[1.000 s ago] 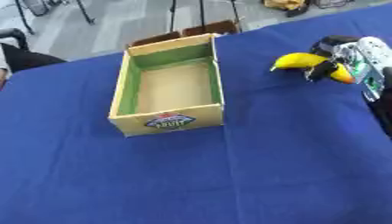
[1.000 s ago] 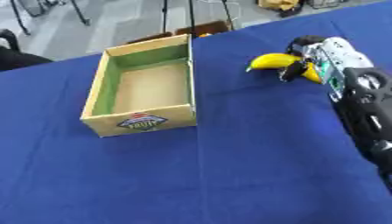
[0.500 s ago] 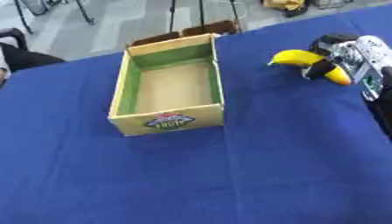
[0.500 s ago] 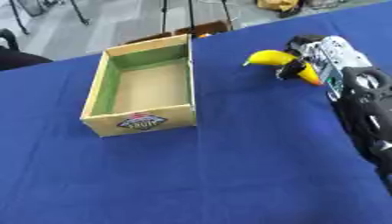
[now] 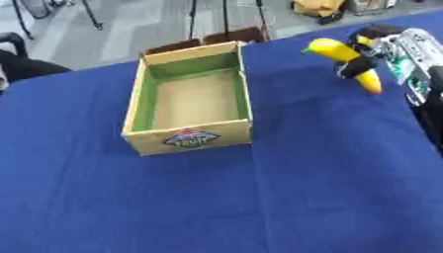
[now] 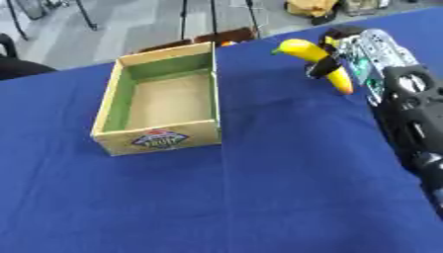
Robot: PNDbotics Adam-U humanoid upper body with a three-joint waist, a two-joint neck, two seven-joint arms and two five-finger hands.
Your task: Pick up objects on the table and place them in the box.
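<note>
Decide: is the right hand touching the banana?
Touching. The right eye view shows the right hand's dark fingers wrapped round the banana.

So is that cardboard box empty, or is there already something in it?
Empty. The box shows only its bare brown floor, and the banana is off to its right in the right hand.

A dark finger of the right hand (image 6: 350,49) hides the middle of the banana (image 6: 300,50). The forearm runs past the right edge. The box (image 6: 155,140) label is blurred.
</note>
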